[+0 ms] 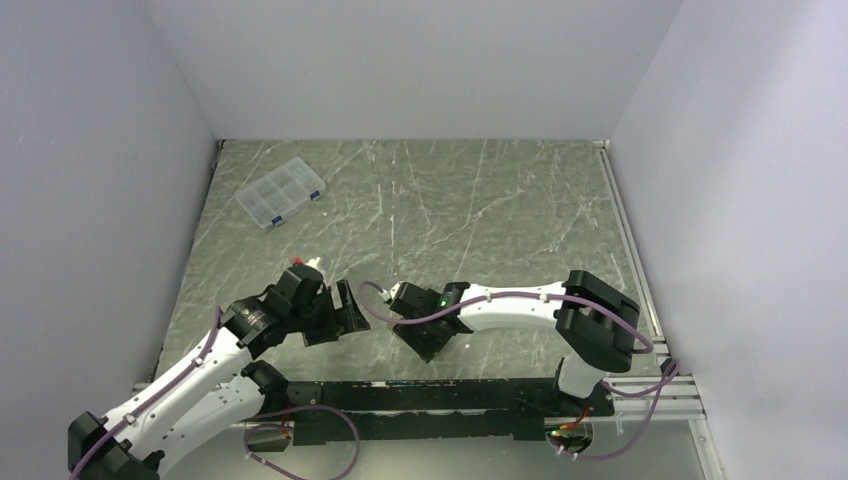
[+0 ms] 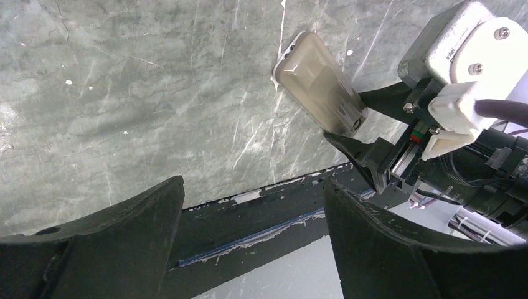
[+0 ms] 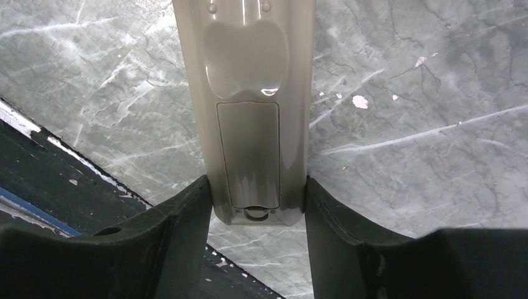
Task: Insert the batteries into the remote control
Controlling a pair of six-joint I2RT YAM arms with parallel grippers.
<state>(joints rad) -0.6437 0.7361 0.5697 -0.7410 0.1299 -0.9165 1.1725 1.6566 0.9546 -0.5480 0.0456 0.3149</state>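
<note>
The remote control (image 3: 249,81) lies back up, beige-grey, its battery cover (image 3: 248,149) closed flat. My right gripper (image 3: 256,187) is shut on the remote's near end, a finger against each long side. It also shows in the left wrist view, where the remote (image 2: 317,81) sticks out from the right gripper (image 2: 358,118), low over the table. My left gripper (image 2: 252,187) is open and empty above the table's front edge. A tiny reddish thing (image 1: 299,262) with a pale bit beside it shows just beyond the left wrist. It is too small to tell if it is the batteries.
A clear compartmented plastic box (image 1: 281,192) lies at the far left of the marbled table (image 1: 480,220). A black strip (image 2: 249,212) runs along the table's front edge under my left gripper. White walls close in the left, back and right.
</note>
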